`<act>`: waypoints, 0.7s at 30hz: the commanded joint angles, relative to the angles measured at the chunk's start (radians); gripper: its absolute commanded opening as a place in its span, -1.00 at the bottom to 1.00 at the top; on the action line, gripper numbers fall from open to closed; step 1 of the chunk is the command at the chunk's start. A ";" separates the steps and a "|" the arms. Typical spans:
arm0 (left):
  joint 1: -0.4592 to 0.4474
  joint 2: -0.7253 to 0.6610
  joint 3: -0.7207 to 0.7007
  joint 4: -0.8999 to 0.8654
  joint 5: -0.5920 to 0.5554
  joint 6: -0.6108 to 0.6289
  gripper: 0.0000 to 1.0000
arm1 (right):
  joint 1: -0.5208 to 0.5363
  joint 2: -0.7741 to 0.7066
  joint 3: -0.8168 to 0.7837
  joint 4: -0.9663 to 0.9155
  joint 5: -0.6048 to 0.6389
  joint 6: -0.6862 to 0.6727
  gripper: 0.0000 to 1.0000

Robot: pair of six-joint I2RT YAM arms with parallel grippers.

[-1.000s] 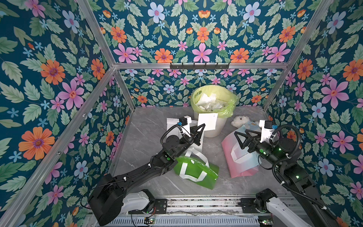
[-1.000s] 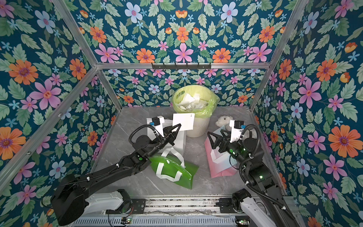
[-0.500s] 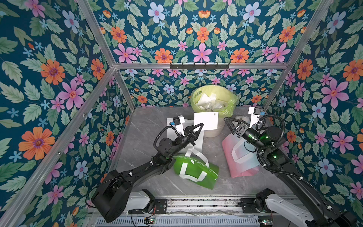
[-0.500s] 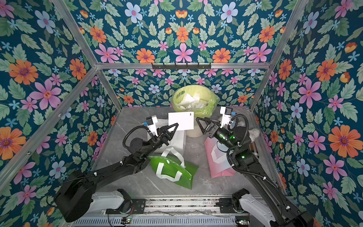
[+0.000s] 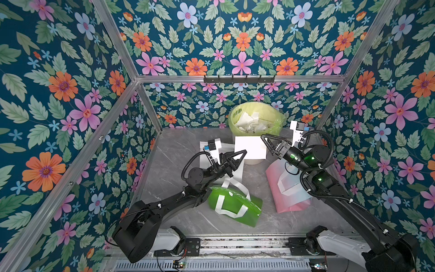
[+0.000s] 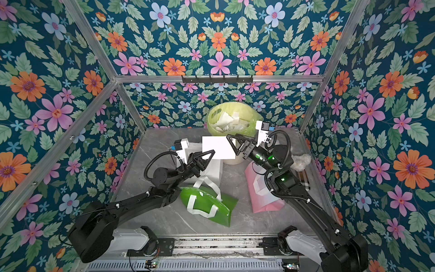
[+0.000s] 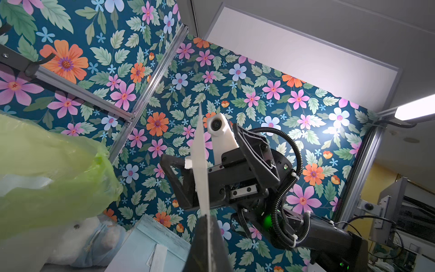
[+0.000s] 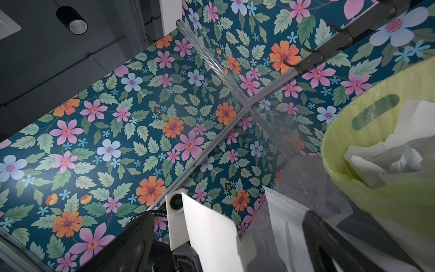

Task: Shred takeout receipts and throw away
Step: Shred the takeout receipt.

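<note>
One takeout receipt (image 5: 250, 148) (image 6: 217, 147), a plain white sheet, hangs in the air in front of the bin (image 5: 235, 110) (image 6: 211, 113). My left gripper (image 5: 244, 152) (image 6: 213, 152) is shut on its lower left corner. In the left wrist view the receipt (image 7: 200, 164) shows edge-on, rising out of that gripper (image 7: 207, 216). My right gripper (image 5: 266, 143) (image 6: 231, 144) is open, its jaws standing either side of the receipt's right edge. In the right wrist view the receipt (image 8: 211, 230) stands inside that gripper (image 8: 223, 235). The bin has a lime-green liner and holds torn white paper (image 5: 249, 122).
On the grey floor lie a green bag (image 5: 235, 207) with white straps and a pink bag (image 5: 287, 188) under my right arm. A white fabric bag (image 6: 211, 167) sits behind my left gripper. A white plush toy (image 6: 301, 161) lies at the right wall. A hook rail (image 5: 239, 79) runs along the back wall.
My right arm has swung from above the pink bag to the receipt's right edge, jaws still open. The left gripper and the receipt have risen a little and turned, so the top cameras see more of the sheet's face.
</note>
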 commanded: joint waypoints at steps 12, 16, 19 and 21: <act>-0.003 0.013 0.016 0.060 0.021 -0.023 -1.00 | 0.054 0.087 0.069 0.119 -0.106 0.027 0.27; -0.005 0.014 0.016 0.057 0.025 -0.023 -1.00 | 0.055 0.088 0.070 0.127 -0.108 0.026 0.01; -0.007 0.021 0.023 0.053 0.034 -0.026 -1.00 | 0.055 0.091 0.073 0.139 -0.115 0.028 -0.11; -0.010 0.023 0.026 0.052 0.036 -0.028 -1.00 | 0.055 0.093 0.077 0.142 -0.122 0.029 -0.23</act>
